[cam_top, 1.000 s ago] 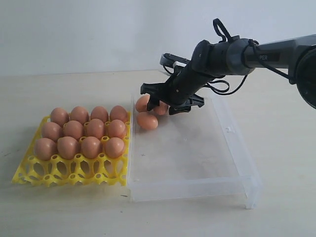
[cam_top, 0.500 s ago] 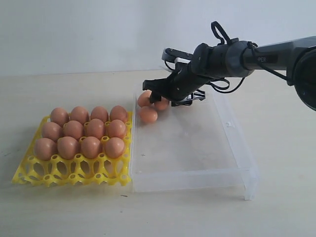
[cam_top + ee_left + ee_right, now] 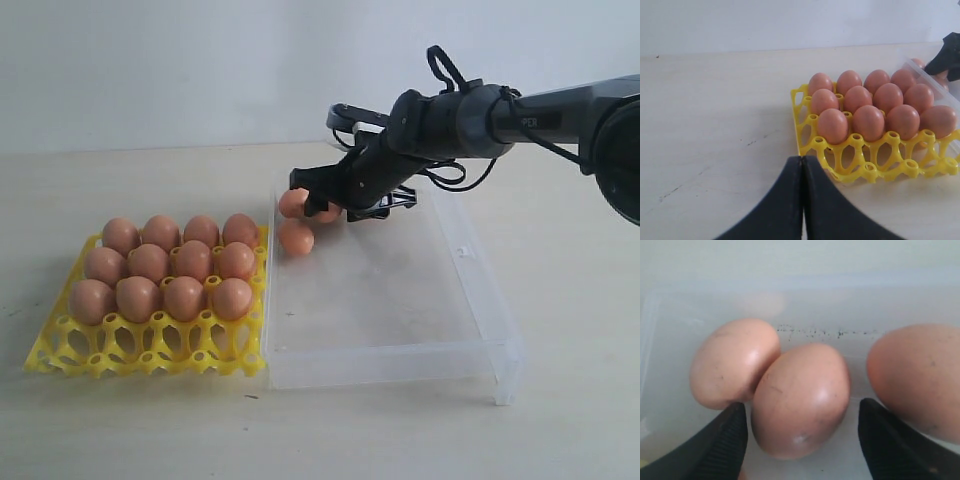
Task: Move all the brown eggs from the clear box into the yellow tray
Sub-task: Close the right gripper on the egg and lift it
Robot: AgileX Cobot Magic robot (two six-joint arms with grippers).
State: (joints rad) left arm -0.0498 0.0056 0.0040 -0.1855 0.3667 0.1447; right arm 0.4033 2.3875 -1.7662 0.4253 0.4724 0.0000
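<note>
Several brown eggs (image 3: 165, 265) fill the far rows of the yellow tray (image 3: 120, 350), whose near row of cups is bare. Three more eggs lie in the far left corner of the clear box (image 3: 390, 365). My right gripper (image 3: 327, 200) is lowered over them and stands open. In the right wrist view its fingers (image 3: 725, 445) straddle the middle egg (image 3: 800, 390), with another egg (image 3: 735, 362) touching that one on one side and the fourth egg apart on the other. My left gripper (image 3: 802, 160) is shut and empty, just off the tray's (image 3: 860, 160) corner, and out of the exterior view.
The tray sits against the box's left wall on a pale tabletop (image 3: 150, 430). The rest of the box floor (image 3: 380, 290) holds one more egg, by the far wall. The right arm (image 3: 480, 115) reaches in from the right above the box's far end.
My right gripper has moved a little farther into the box's far left corner, over the eggs. The box and its eggs shifted slightly away from the camera. The tray is unchanged.
</note>
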